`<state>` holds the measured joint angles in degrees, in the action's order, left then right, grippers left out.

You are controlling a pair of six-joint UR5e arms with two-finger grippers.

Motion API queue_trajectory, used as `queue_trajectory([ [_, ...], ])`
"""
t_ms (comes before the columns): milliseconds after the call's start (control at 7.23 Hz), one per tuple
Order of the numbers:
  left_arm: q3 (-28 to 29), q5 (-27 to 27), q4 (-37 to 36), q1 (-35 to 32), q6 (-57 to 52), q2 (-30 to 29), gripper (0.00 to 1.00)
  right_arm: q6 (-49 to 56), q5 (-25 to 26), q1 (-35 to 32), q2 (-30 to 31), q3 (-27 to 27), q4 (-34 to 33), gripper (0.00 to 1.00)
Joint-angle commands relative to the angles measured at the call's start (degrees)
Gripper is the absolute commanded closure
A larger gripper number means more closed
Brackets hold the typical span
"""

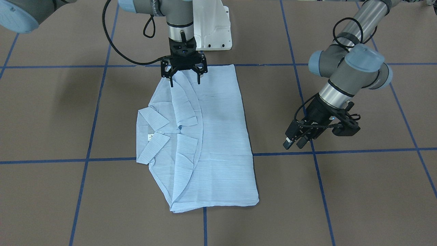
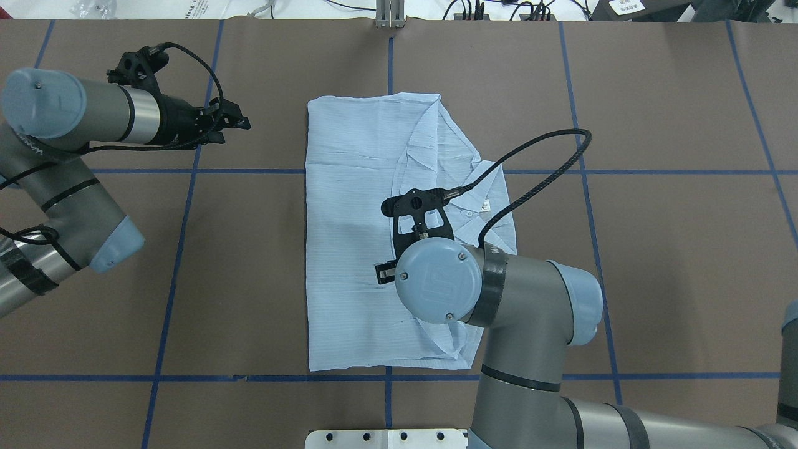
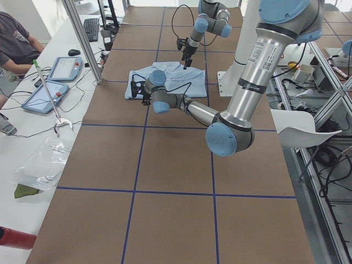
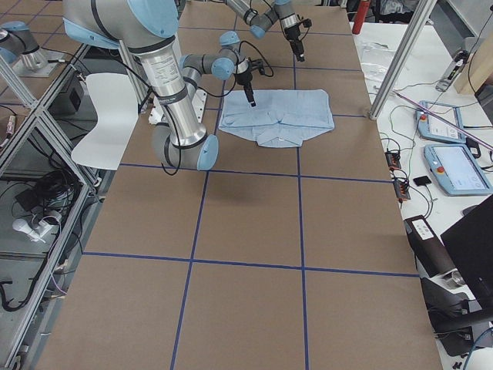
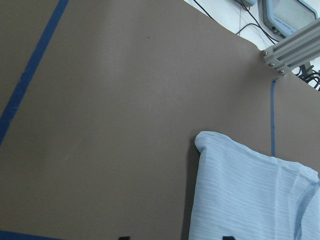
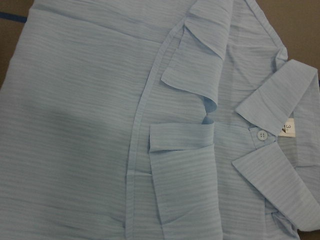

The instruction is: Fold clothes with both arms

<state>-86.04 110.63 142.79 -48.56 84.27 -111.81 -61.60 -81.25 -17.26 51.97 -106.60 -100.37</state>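
Observation:
The pale-blue striped shirt lies folded flat in the middle of the table, with its collar toward the right arm's side. It also shows in the overhead view. My right gripper is open and empty, pointing straight down above the middle part of the shirt. One of its fingers shows beside the wrist from overhead. The right wrist view shows the collar, button and neck tag. My left gripper is open and empty, off the shirt's side above bare table.
The white pedestal base stands at the robot's edge just behind the shirt. Blue tape lines cross the brown table. An aluminium post stands at the far edge. An operator and tablets sit beyond that edge.

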Motion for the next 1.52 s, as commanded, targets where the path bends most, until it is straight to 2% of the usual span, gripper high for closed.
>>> queue_trajectory([
  [0, -3.9, 0.0, 0.0, 0.0, -2.5, 5.1, 0.32, 15.0, 3.4, 1.5, -0.7, 1.2, -3.2, 0.0],
  [276, -6.3, -0.1, -0.1, 0.0, -2.4, 7.1, 0.32, 19.8, -2.6, 2.2, -0.9, 3.2, -3.3, 0.0],
  [691, -6.3, -0.2, -0.1, 0.0, -2.0, 7.2, 0.32, 23.3, -5.8, 2.6, -0.9, 5.7, -3.6, 0.0],
  [1382, -6.2, -0.2, -0.2, 0.3, -1.7, 7.1, 0.31, 23.3, -6.9, 2.8, -0.8, 7.1, -3.8, 0.0],
])
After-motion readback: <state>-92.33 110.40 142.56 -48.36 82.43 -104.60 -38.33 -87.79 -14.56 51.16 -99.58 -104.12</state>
